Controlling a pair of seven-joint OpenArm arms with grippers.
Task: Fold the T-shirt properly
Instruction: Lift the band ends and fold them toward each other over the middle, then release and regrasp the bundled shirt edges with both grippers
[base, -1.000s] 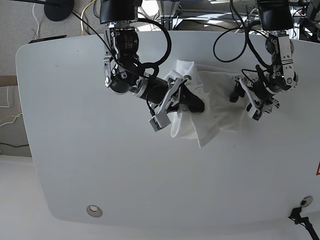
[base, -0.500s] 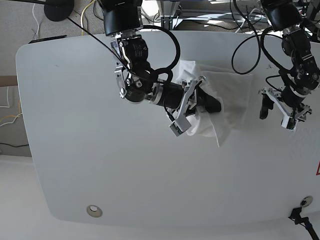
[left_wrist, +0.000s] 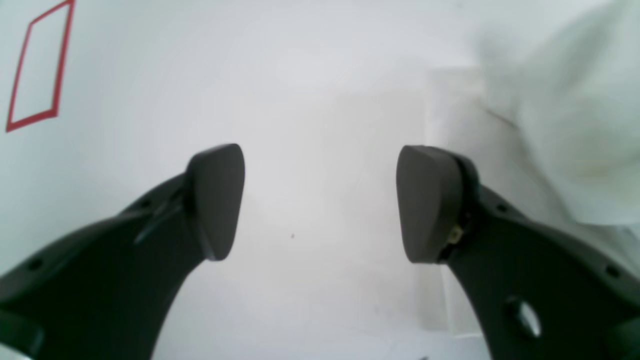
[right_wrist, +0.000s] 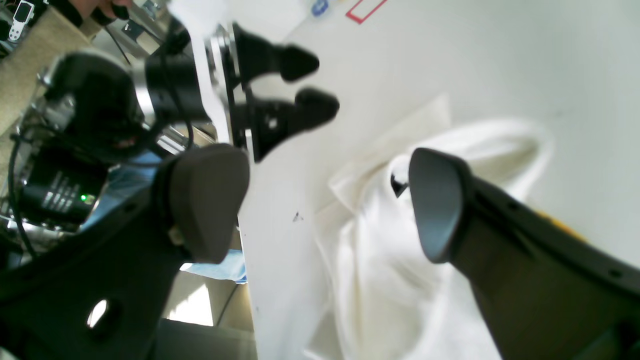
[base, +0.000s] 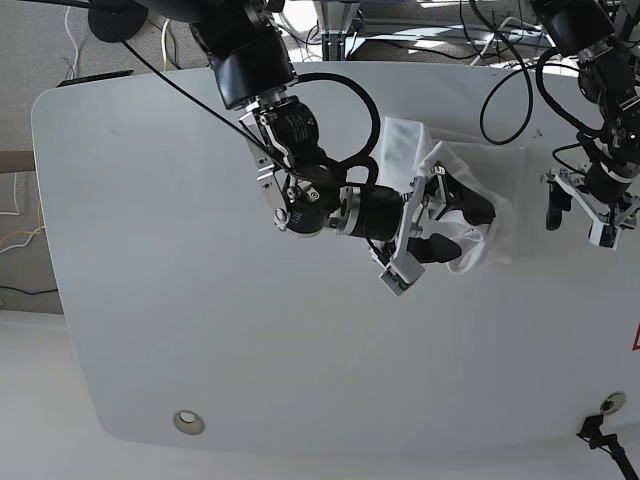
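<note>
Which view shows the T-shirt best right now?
The base view: the T-shirt lies bunched on the table, its whole outline visible except under the right gripper. The right wrist view shows close, blurred folds; the left wrist view only a blurred edge.

Black arms, silver joint brackets, looping black cables; dark rounded end effector pads (left_wrist: 217, 200).

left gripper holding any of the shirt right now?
No. In the left wrist view the left gripper has its jaws apart with only bare table between them; the shirt lies off to the side.
</note>
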